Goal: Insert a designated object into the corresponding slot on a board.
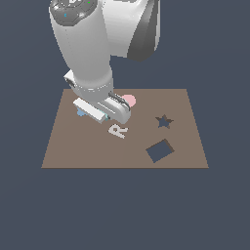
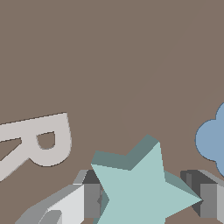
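The pale teal star piece (image 2: 140, 188) lies between my gripper's two fingers in the wrist view. My gripper (image 2: 146, 199) is closed on it: the left finger (image 2: 89, 199) and the right finger (image 2: 208, 197) touch its sides. It sits at or just above the brown board (image 1: 73, 146). In the exterior view the hand (image 1: 100, 114) is low over the board's far left part and hides the star. The dark star-shaped slot (image 1: 164, 121) lies towards the exterior view's right, well apart from the gripper.
A white letter R (image 1: 117, 131) (image 2: 39, 142) lies just in front of the hand. A blue wavy-edged blob (image 2: 214, 140) lies beside the star. A pink disc (image 1: 130, 101) shows behind the hand. A dark tilted square cut-out (image 1: 160, 150) is near the slot.
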